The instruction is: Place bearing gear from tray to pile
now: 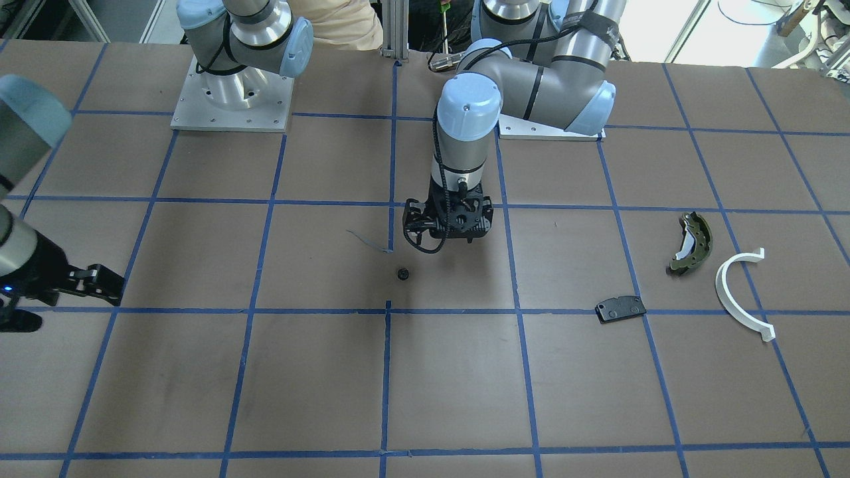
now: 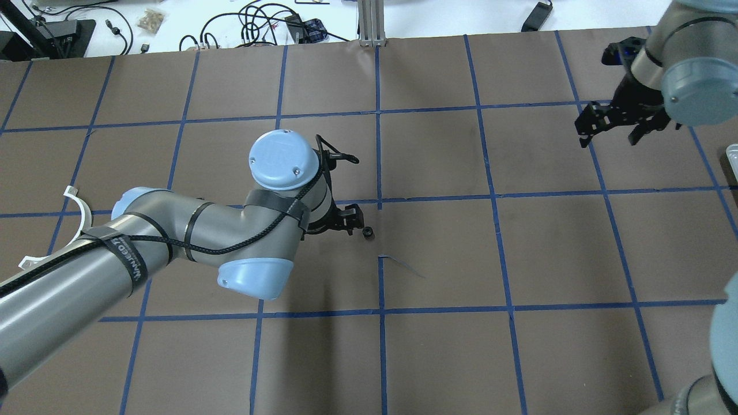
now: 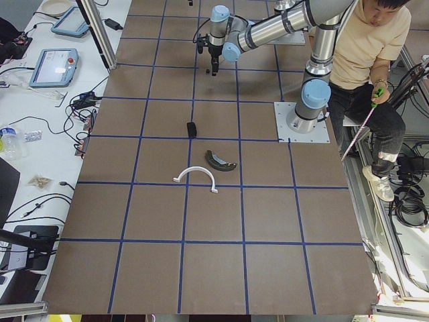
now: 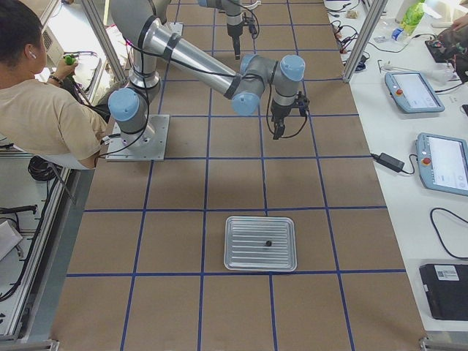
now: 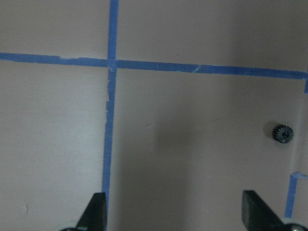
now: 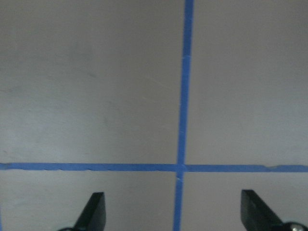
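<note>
Near centre tape cross (image 1: 388,308), bearing gear (image 1: 402,273) sits on worktop (image 1: 465,372), offset beside left end effector (image 5: 175,214), which is released and empty. An unshifted descent could clip and roll it. Right end effector (image 6: 173,216) likewise released.

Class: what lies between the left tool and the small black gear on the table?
Nothing: the left wrist view shows only bare table between the open left tool and the gear.
</note>
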`<move>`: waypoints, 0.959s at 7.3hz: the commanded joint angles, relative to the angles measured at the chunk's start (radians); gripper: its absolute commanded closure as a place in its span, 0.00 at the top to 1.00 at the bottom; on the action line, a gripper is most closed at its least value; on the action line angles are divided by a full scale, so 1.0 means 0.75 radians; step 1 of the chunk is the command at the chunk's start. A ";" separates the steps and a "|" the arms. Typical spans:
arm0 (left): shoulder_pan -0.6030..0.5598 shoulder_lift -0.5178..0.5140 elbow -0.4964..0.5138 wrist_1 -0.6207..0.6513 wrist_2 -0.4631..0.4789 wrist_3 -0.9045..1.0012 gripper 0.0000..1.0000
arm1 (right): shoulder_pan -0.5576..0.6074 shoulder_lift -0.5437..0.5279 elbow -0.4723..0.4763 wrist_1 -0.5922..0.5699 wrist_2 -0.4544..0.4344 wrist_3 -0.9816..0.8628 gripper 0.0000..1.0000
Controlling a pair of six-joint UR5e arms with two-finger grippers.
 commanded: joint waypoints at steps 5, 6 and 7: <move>-0.087 -0.264 0.091 0.134 -0.001 0.023 1.00 | -0.547 0.266 -0.199 -0.228 -0.040 -0.627 1.00; -0.087 -0.274 0.091 0.159 -0.001 0.021 0.99 | -0.584 0.325 -0.252 -0.228 -0.042 -0.627 0.97; -0.087 -0.289 0.091 0.195 -0.003 0.019 0.98 | -0.613 0.375 -0.293 -0.228 -0.042 -0.625 0.96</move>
